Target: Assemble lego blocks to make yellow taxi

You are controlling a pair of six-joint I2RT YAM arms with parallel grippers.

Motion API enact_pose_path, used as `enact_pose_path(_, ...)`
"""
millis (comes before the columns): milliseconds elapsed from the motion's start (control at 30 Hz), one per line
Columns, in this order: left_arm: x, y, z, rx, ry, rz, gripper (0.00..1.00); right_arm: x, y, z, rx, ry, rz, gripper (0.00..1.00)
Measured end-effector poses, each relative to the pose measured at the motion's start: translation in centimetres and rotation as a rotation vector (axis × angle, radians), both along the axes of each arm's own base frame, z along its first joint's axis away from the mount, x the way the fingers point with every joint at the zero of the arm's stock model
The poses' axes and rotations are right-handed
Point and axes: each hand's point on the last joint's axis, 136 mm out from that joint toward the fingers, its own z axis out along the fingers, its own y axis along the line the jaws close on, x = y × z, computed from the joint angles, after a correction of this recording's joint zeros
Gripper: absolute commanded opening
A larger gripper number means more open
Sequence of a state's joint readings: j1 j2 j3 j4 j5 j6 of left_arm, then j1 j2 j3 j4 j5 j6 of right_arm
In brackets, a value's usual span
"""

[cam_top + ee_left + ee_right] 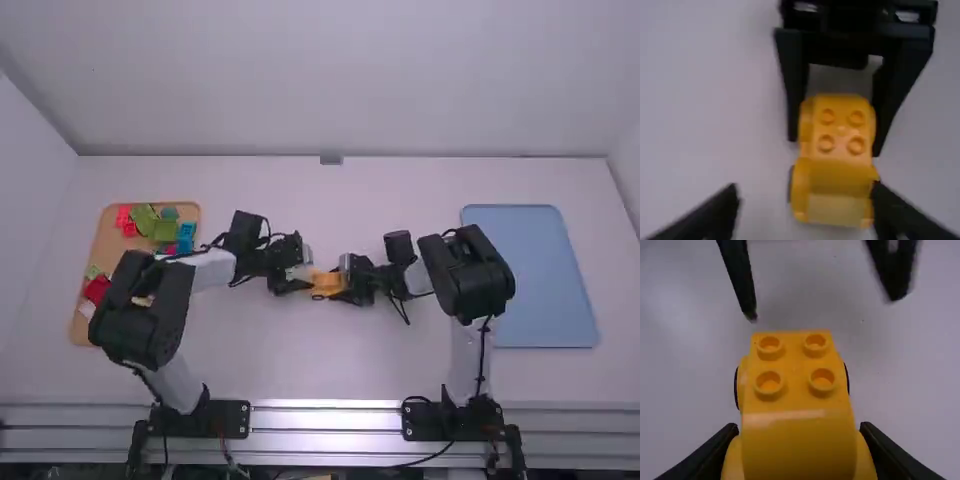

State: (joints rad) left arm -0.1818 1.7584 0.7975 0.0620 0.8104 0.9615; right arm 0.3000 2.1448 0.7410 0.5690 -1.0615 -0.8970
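Observation:
In the high view, my left gripper (300, 274) and my right gripper (346, 282) face each other at mid-table, with the yellow car body (326, 284) between them. My left gripper (805, 192) is open in the left wrist view, its fingers spread wide by one end of the yellow car body (838, 172). The right gripper's fingers flank the other end there. In the right wrist view, my right gripper (799, 427) is shut on the yellow car body (796, 390). Four-stud top faces up, and dark wheel edges show at the sides. Whether it touches the table I cannot tell.
A wooden tray (81, 325) at the left holds red, green and blue blocks, partly hidden by the left arm. A blue tray (530, 275) lies at the right, beyond the right arm. White table (300, 355) surface surrounds the grippers.

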Motion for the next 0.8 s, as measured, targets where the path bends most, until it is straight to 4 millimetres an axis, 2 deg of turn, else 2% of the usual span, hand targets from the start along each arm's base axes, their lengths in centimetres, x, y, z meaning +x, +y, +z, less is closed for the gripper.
enact_pose_path(67, 1.1, 1.8, 1.4, -0.018, -0.017, 0.064, 0.99, 0.1, 0.0, 0.1, 0.003, 0.014, -0.009, 0.48)
enact_pose_path(133, 1.6, 2.7, 2.0, -0.025, -0.020, 0.101, 0.99, 0.3, 0.0, 0.1, 0.004, 0.029, -0.021, 0.47)
enact_pose_path(200, 3.2, 5.3, 3.6, -0.059, -0.015, 0.222, 0.99, 0.5, -0.4, 0.3, 0.003, 0.090, -0.058, 0.46)
enact_pose_path(267, 4.0, 6.9, 4.4, -0.089, 0.009, 0.305, 0.99, 1.0, -1.1, 0.9, -0.008, 0.133, -0.099, 0.47)
enact_pose_path(333, 5.0, 9.1, 4.8, -0.131, 0.086, 0.449, 0.99, 2.3, -3.1, 2.6, -0.047, 0.164, -0.196, 0.48)
enact_pose_path(400, 5.9, 11.4, 4.0, -0.141, 0.200, 0.643, 0.99, 4.1, -6.0, 5.0, -0.109, 0.140, -0.328, 0.45)
enact_pose_path(467, 6.1, 12.7, 3.1, -0.133, 0.276, 0.775, 0.99, 5.2, -8.0, 6.6, -0.148, 0.117, -0.416, 0.43)
enact_pose_path(533, 6.2, 15.2, 1.4, -0.097, 0.384, 1.014, 0.99, 6.5, -12.3, 9.3, -0.228, 0.069, -0.588, 0.40)
enact_pose_path(633, 6.2, 17.1, 0.5, -0.072, 0.426, 1.186, 0.99, 7.1, -16.7, 11.2, -0.297, 0.031, -0.749, 0.40)
enact_pose_path(667, 6.2, 17.9, 0.3, -0.066, 0.433, 1.248, 0.99, 7.3, -19.6, 12.1, -0.335, 0.016, -0.848, 0.41)
enact_pose_path(700, 6.3, 18.1, 0.2, -0.067, 0.434, 1.270, 0.99, 7.3, -20.4, 12.3, -0.346, 0.012, -0.875, 0.41)
enact_pose_path(767, 6.4, 18.8, 0.2, -0.069, 0.434, 1.325, 0.99, 7.6, -24.4, 13.1, -0.377, 0.006, -1.014, 0.42)
enact_pose_path(800, 6.4, 19.1, 0.1, -0.071, 0.433, 1.349, 0.99, 7.8, -27.2, 13.4, -0.381, 0.013, -1.114, 0.46)
